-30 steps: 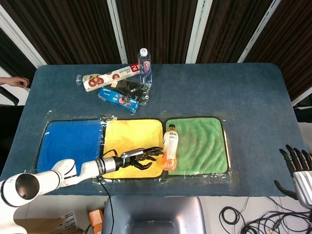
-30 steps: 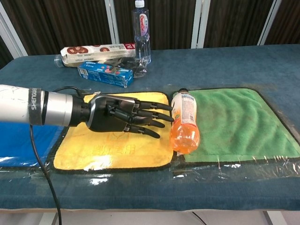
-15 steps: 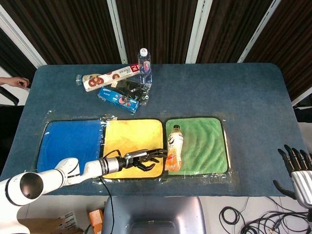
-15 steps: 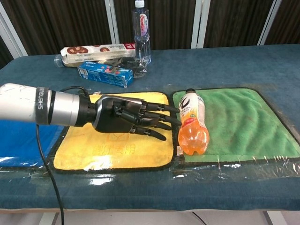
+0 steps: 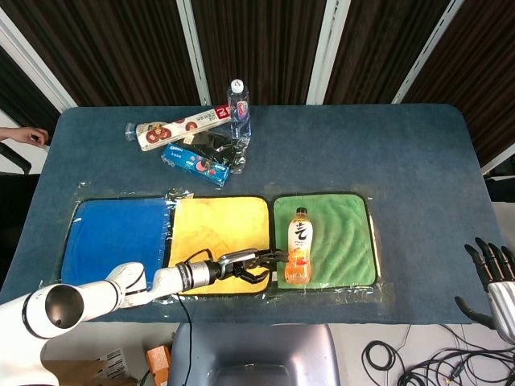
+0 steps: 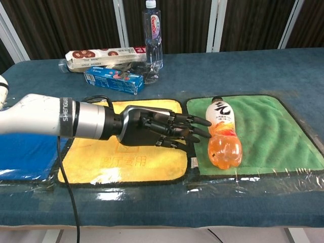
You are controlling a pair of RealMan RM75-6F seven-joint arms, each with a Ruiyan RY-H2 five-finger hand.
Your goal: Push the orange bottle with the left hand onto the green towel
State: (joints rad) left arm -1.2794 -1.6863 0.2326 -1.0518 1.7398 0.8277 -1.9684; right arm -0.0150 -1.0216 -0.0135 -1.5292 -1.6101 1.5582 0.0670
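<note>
Chest view showed the orange bottle (image 6: 222,134) lying on its side on the green towel (image 6: 273,129), cap pointing away from the camera and its base near the towel's front edge. The left robot hand (image 6: 159,130) lay flat and low over the right part of the yellow towel (image 6: 101,162), holding nothing, its fingers (image 6: 195,121) stretched out and slightly apart, their tips at the bottle's flank (actual contact could not be made out). From the head view, the bottle (image 5: 298,256) sat wholly inside the green towel (image 5: 342,241), in its left half, with the left robot hand (image 5: 251,265) reaching across from the yellow towel (image 5: 217,229). A blue towel (image 5: 113,241) lay leftmost in the row on the blue bench (image 5: 402,161). Near the far edge stood a clear water bottle (image 5: 238,109), beside a long biscuit box (image 5: 177,129) and a blue snack pack (image 5: 195,164). The right robot hand (image 5: 492,281) hung off the bench's right corner, fingers extended and empty
</note>
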